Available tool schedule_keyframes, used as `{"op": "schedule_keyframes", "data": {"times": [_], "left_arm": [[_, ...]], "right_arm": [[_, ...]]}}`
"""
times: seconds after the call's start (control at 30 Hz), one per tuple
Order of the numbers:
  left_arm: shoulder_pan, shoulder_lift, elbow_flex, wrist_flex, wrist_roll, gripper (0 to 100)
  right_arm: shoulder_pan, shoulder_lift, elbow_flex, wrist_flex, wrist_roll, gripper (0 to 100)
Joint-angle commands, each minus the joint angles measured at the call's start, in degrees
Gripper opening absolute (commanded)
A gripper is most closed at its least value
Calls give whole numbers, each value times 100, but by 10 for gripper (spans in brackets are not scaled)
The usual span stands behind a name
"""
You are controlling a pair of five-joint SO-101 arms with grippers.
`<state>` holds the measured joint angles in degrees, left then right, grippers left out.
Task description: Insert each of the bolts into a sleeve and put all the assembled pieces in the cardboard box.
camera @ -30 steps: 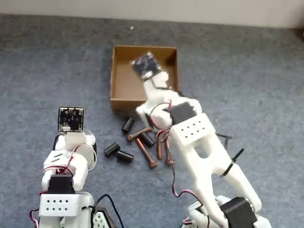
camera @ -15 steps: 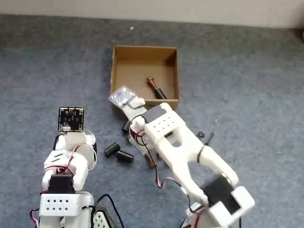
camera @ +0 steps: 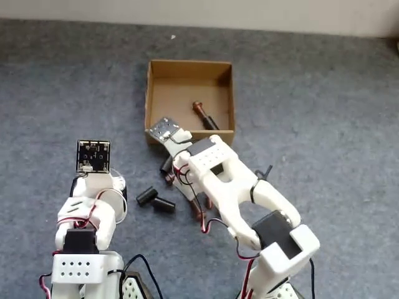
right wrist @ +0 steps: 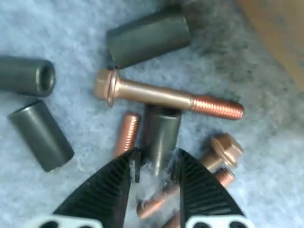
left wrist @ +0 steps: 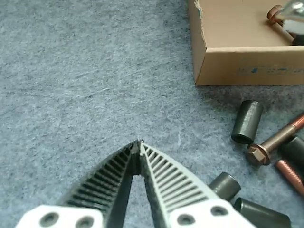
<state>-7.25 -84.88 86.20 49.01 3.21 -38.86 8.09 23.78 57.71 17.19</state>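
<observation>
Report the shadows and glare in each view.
High view: soft, even light, no hard shadows. Left wrist view: the cardboard box casts a soft shadow on the carpet. Right wrist view: a bright sheen along the bolt, dark shadow beside a sleeve.

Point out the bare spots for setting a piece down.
Free: the carpet right of the cardboard box, the carpet left of it, and the box's left half. Crowded: the loose bolts and sleeves in front of the box, under the right arm.
</observation>
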Motion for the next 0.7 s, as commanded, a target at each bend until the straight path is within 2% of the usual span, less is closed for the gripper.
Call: {"op": "schedule_keyframes", "data": {"times": [0.0,0.23,0.33,0.43,0.67], "left_arm": [[-75,-48,-22,-105,-53,6],[-75,-48,-22,-105,-53,6],[-75,-48,-22,-105,-53,6],[-75,-48,-22,-114,-53,6],[-321,-48,-48,-123,-53,7]], "right_arm": [[84,127,-207,-321,53,99],[127,479,-462,-365,53,91],[127,646,-620,-356,53,6],[127,567,-760,-31,53,6],[338,-1007,-840,681,26,5]]}}
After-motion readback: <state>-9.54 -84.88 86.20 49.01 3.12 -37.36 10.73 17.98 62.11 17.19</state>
